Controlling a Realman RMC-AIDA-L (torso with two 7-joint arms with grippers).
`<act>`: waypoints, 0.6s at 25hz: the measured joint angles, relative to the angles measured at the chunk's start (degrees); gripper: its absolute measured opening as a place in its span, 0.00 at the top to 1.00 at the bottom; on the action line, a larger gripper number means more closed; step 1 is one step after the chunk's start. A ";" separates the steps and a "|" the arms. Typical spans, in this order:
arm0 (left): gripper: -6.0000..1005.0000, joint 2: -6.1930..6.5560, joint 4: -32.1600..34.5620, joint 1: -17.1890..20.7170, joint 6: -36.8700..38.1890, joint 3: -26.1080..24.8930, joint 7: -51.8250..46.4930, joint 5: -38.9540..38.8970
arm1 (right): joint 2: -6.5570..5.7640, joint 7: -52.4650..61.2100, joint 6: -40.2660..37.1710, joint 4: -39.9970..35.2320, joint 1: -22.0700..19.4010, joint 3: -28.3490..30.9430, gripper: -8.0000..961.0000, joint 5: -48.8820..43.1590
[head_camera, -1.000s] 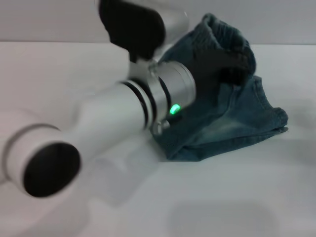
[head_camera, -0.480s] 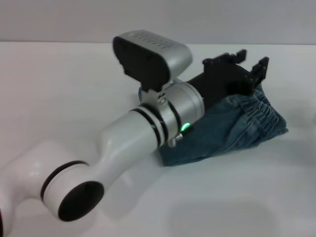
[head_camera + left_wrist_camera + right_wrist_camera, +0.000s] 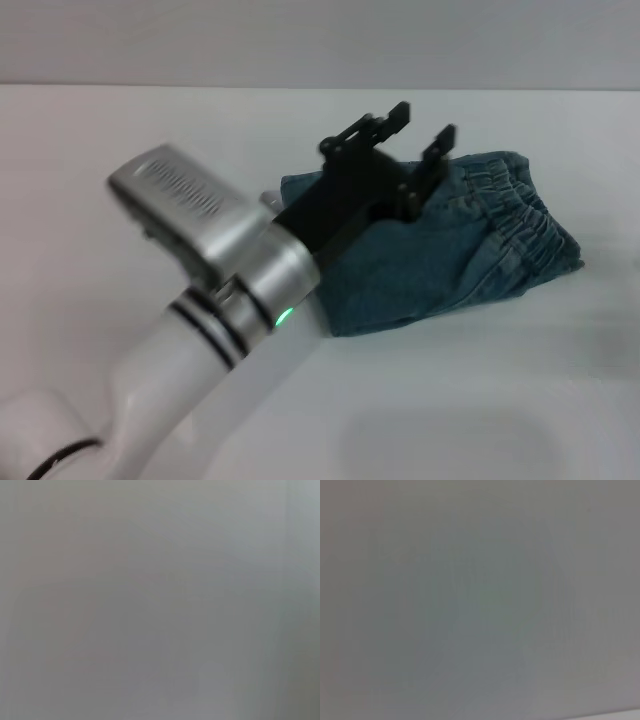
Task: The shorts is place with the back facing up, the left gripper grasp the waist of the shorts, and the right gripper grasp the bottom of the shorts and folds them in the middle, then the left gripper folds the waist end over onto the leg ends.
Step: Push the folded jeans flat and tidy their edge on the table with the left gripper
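Note:
The shorts point(image 3: 440, 260) lie folded into a compact blue denim bundle on the white table point(image 3: 120, 150), right of centre in the head view. The gathered waist point(image 3: 520, 215) rests on top at the bundle's right end, over the leg ends, which are hidden beneath it. My left gripper point(image 3: 418, 140) hovers above the bundle's left part, open, with nothing between its black fingers. Its silver-white arm point(image 3: 200, 320) runs down to the lower left. The right gripper is out of view. Both wrist views show only a blank grey surface.
A pale grey wall point(image 3: 320, 40) runs behind the table's far edge. Bare white tabletop surrounds the bundle on all sides.
The left gripper let go of the waist, which dropped onto the leg ends. The gripper then drew back to the left, open.

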 joint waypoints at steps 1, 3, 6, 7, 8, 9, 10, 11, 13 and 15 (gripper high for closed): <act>0.41 0.02 1.66 0.25 2.61 1.03 -1.02 -0.07 | 0.02 0.00 0.60 -0.63 0.02 -0.01 0.99 0.00; 0.46 0.30 2.65 0.61 3.88 1.93 -3.95 -0.01 | 0.03 0.00 1.36 -1.85 0.19 -0.05 0.99 0.00; 0.61 0.56 4.02 1.15 0.77 3.57 -7.70 0.39 | 0.03 0.00 1.73 -2.51 0.23 -0.07 0.99 -0.01; 0.66 0.53 4.63 1.21 -0.02 4.38 -8.26 0.44 | 0.03 0.00 1.75 -2.54 0.23 -0.07 0.99 0.00; 0.69 0.51 5.22 1.27 -0.71 5.20 -8.89 0.44 | 0.04 0.00 1.77 -2.60 0.22 -0.07 0.99 0.00; 0.72 0.47 5.74 1.33 -1.86 6.14 -10.04 0.46 | 0.04 0.00 1.77 -2.68 0.21 -0.08 0.99 0.00; 0.75 0.48 6.05 1.34 -3.10 6.87 -11.35 0.47 | 0.03 0.00 1.78 -2.74 0.21 -0.08 0.99 0.00; 0.77 0.53 6.18 1.32 -4.58 7.52 -13.30 0.47 | 0.03 0.00 1.79 -2.77 0.24 -0.08 0.99 0.00; 0.83 0.63 6.61 1.19 -6.56 8.59 -16.22 0.48 | 0.04 0.00 1.79 -2.78 0.36 -0.07 0.99 0.00; 0.89 0.65 7.23 1.06 -7.67 9.44 -18.03 0.50 | 0.03 0.00 1.70 -2.80 0.49 -0.02 0.99 0.00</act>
